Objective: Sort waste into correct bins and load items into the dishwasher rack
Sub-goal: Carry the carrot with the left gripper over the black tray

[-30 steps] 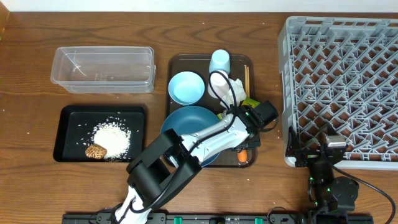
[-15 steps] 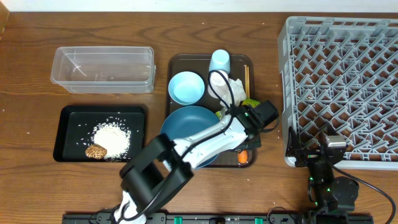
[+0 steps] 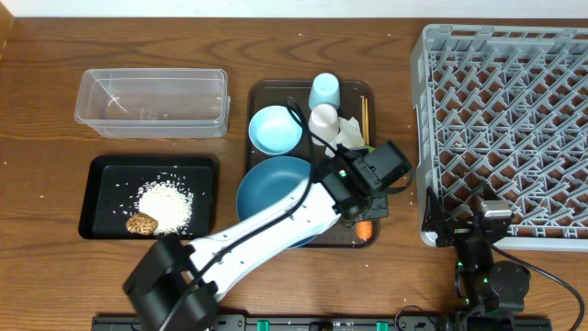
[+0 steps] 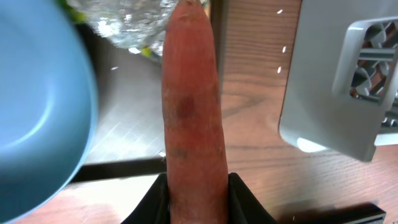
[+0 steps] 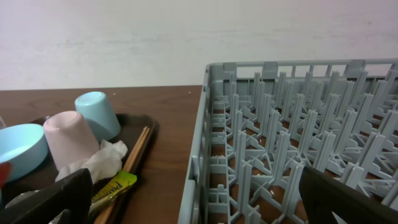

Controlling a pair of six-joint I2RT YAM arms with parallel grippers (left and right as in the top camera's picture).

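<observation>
Left jaws have closed around orange carrot (image 4: 189, 118).

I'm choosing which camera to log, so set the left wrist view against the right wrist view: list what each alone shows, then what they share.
Left wrist only: the left claw gripping the carrot, with the plate beside it. Right wrist only: pink cup, blue cup, tissue, chopsticks. Both: the rack and the tray.
</observation>
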